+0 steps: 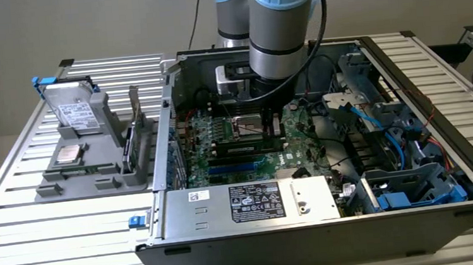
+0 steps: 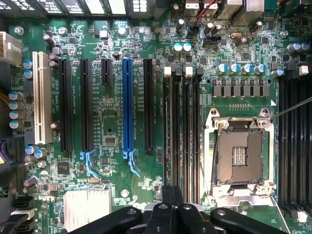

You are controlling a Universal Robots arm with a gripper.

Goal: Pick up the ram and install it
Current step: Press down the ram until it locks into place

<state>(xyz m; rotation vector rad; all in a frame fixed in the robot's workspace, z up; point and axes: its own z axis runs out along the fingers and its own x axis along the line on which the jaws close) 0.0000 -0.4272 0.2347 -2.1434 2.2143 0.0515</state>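
On the motherboard (image 1: 219,132) | ram (image 1: 242,148): long narrow stick, pale label (dark chips)

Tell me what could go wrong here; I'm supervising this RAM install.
1. The shut gripper is over the memory slots, beside the open CPU socket; a sideways slip might damage its bare contacts.
2. The ram looks set in a slot, but full seating cannot be told; skewed pressing might strain it.
3. Loose black cables near the arm may snag.
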